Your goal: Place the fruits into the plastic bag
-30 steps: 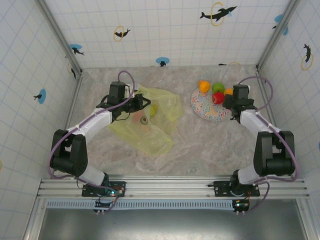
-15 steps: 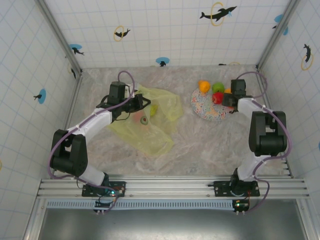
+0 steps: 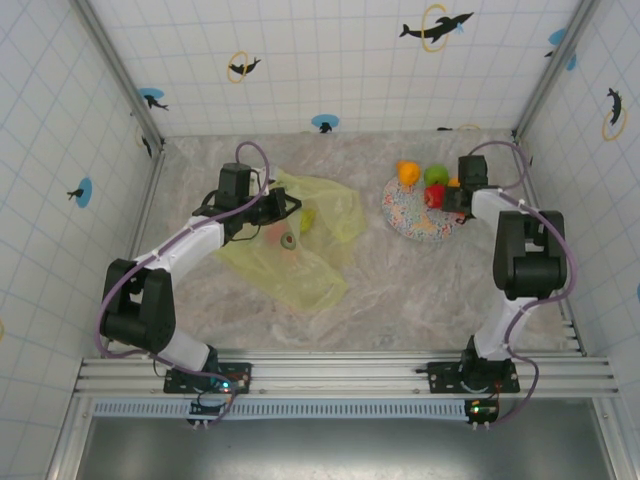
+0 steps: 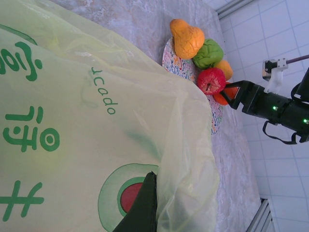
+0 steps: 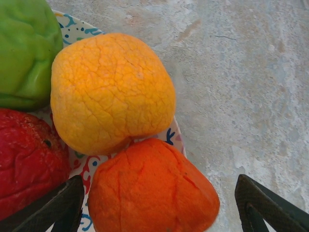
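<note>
Item: orange fruit (image 5: 145, 193), at the edge of the plate (image 5: 170, 137). It lies straight ahead of your right gripper (image 5: 159, 182), between the wide-spread fingers, with nothing gripped. Right arm nearest. Left gripper (image 3: 285, 208) is pinched closed on the plastic bag (image 3: 300, 270), well apart to the left.

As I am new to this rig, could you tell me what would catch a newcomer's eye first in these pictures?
The bright fruits heaped on the speckled plate at back right stand out first, with the right claw open astride an orange fruit. To the left, the yellow-green bag lies crumpled, its edge pinched in the shut left claw.
</note>
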### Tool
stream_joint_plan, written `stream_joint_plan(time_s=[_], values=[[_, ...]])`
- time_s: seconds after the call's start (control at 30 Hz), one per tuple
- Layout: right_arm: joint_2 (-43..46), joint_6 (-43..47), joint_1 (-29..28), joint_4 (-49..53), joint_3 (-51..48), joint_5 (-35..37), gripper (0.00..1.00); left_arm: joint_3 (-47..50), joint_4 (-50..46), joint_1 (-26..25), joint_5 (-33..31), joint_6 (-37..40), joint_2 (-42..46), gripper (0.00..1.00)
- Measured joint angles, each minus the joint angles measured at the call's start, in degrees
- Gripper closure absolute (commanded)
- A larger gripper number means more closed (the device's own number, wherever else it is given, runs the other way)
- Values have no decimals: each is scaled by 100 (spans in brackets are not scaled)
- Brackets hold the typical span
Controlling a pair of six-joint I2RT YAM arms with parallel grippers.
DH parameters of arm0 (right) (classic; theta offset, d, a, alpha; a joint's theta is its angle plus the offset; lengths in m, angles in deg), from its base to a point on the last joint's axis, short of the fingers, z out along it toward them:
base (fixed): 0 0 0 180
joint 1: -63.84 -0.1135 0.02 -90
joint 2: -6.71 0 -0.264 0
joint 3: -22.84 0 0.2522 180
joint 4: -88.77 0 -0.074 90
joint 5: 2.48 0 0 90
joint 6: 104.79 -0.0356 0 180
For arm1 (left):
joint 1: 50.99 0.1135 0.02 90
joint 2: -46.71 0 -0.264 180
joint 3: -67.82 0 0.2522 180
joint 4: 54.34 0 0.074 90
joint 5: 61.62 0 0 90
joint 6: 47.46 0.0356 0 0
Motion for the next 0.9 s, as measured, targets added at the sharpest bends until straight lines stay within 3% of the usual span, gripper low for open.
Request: stream_joint_plan(time_s=[0.6, 0.9], values=[[-46, 101, 0, 175, 74, -68, 37, 0, -2, -9, 0, 0, 0, 100], [1519, 70, -120, 44, -599, -302, 41, 0, -2, -9, 0, 0, 0, 100]])
